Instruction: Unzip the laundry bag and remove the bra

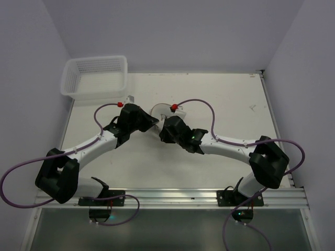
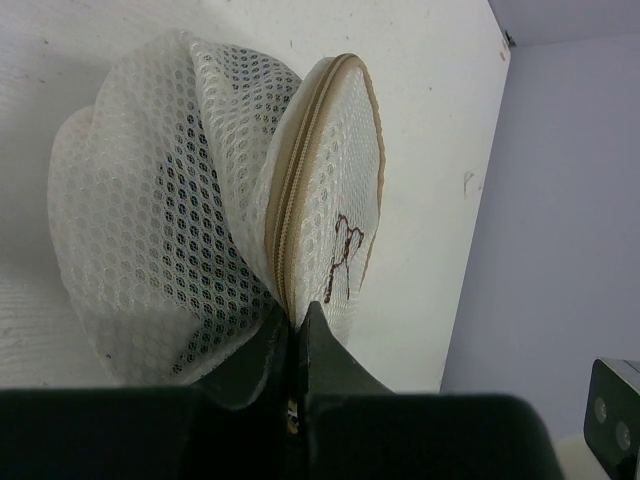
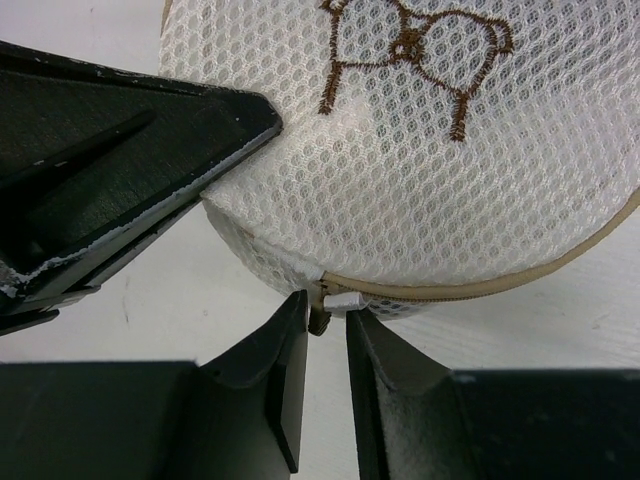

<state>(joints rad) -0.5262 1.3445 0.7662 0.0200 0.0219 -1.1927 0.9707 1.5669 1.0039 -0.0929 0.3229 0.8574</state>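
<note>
The laundry bag (image 2: 170, 210) is a round white mesh pouch with a beige zip rim (image 2: 300, 170) and a brown bra pictogram (image 3: 405, 45). It stands on edge on the table between both arms, and only a small part of it (image 1: 159, 109) shows in the top view. My left gripper (image 2: 296, 318) is shut on the bag's zip rim. My right gripper (image 3: 326, 312) is open by a narrow gap, and the small metal zipper pull (image 3: 319, 322) hangs between its fingertips. The zip looks closed. The bra is hidden.
A white plastic mesh basket (image 1: 97, 77) stands at the table's far left corner. Both arms meet near the table's middle, with the left gripper (image 1: 153, 121) and the right gripper (image 1: 163, 127) close together. Walls enclose the back and both sides.
</note>
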